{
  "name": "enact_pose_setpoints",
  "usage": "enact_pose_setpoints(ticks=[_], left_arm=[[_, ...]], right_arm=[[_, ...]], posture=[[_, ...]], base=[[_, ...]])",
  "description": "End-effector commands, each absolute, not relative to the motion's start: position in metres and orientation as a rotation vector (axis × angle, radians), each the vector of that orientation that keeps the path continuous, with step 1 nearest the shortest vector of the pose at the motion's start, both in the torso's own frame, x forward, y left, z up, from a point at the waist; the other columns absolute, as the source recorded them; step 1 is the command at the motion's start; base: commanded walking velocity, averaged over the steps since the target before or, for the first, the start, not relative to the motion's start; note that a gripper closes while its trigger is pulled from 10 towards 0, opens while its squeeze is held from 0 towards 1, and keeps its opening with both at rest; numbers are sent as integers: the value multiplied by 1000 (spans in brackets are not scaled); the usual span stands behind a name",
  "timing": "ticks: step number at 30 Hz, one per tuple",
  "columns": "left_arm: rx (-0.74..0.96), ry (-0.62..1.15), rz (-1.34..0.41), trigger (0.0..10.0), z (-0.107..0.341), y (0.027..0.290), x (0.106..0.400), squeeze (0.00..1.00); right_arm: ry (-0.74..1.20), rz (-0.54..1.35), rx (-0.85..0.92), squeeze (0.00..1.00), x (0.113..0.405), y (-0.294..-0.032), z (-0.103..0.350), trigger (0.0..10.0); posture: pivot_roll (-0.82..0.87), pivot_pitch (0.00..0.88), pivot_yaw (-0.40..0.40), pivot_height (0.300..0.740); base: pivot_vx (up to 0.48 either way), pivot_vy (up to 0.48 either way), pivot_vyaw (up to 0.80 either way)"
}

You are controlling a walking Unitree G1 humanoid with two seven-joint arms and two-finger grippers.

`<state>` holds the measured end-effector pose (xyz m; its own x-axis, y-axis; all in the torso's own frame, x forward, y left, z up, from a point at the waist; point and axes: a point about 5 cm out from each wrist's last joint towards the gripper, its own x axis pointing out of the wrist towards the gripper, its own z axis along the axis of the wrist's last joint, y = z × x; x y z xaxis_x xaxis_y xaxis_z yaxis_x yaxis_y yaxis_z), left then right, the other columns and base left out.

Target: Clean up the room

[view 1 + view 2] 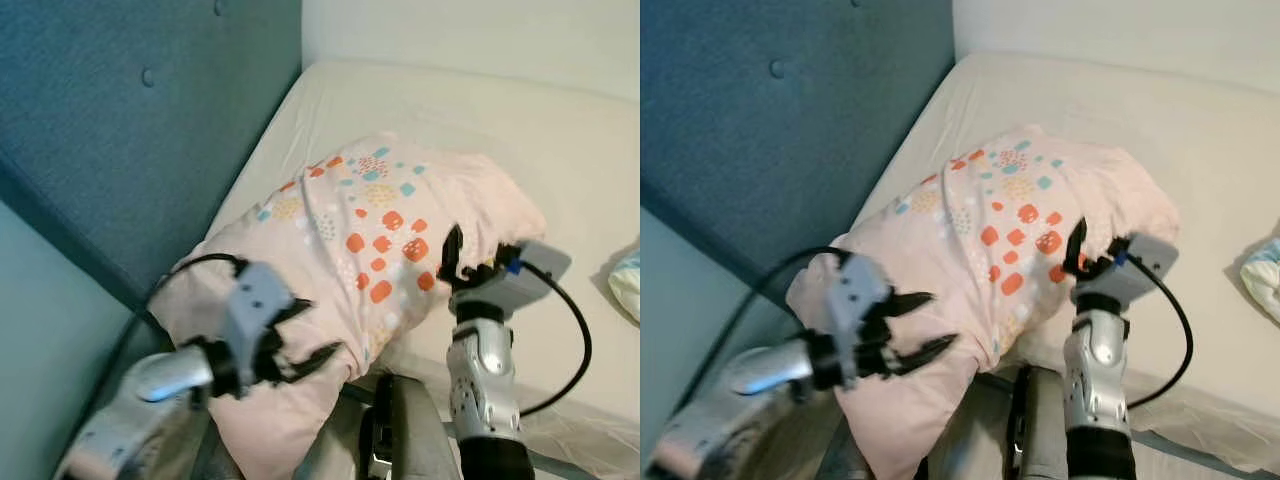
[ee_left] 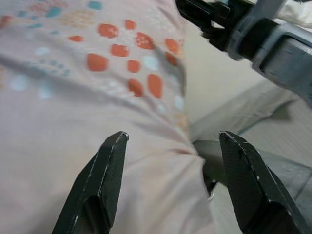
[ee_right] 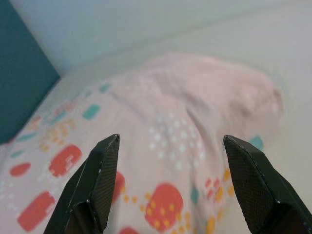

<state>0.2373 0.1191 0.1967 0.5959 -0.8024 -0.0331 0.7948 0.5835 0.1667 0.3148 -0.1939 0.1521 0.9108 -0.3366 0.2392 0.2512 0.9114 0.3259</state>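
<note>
Left eye view: left gripper (image 1: 305, 335) and right gripper (image 1: 452, 252), both spread wide and empty, against pink pillow (image 1: 350, 250).

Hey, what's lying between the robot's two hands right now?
The pink patterned pillow on the bed lies between them: the left hand at its near corner, the right hand at its side, both open. The eye views show it.

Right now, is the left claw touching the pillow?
Cannot tell. In the left wrist view the left claw is open with the pink pillow close behind its fingers, but no view shows plain contact or a gap.
</note>
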Motion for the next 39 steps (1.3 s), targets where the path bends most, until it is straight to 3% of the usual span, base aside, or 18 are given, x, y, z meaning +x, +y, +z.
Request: enact_pose_setpoints(ticks=[1,2,3,5,6,7,10,18,22,30,33,39], left_arm=[[184,-25,-905,10000,192,130,237,0],[229,-14,-803,10000,188,147,245,0],[229,-14,-803,10000,188,147,245,0],[350,44,-616,10000,175,181,257,0],[350,44,-616,10000,175,181,257,0],[426,88,-531,10000,166,199,261,0],[477,145,-437,10000,156,218,261,0],[449,143,-407,10000,152,216,254,0],[231,7,-481,10000,162,189,246,0],[147,-89,-511,10000,164,144,255,0],[54,-139,-572,10000,175,125,256,0],[29,-162,-675,10000,184,108,249,0]], right_arm=[[-255,-352,322,0,309,-198,144,10000],[-213,-393,360,0,306,-201,137,10000],[-213,-393,360,0,306,-201,137,10000],[-155,-470,432,0,300,-209,125,10000],[-155,-470,432,0,300,-209,125,10000],[-136,-505,469,0,299,-214,119,0],[-103,-555,506,0,299,-224,111,0],[-54,-611,505,0,308,-246,99,0],[109,-529,371,0,330,-259,89,0],[214,-526,230,0,344,-274,94,0],[219,-466,211,0,353,-268,101,0],[223,-376,210,0,365,-254,110,0]], posture=[[107,293,9,610],[109,294,7,610],[109,294,7,610],[109,298,3,610],[109,298,3,610],[107,298,4,610],[107,303,9,610],[116,313,14,610],[119,327,7,610],[154,340,-13,610],[165,346,-14,610],[183,356,-17,610]], base=[[0,0,0],[0,0,0],[0,0,0],[0,0,0],[0,0,0],[0,0,0],[0,0,0],[0,0,0],[0,0,0],[0,0,0],[0,0,0],[0,0,0]])
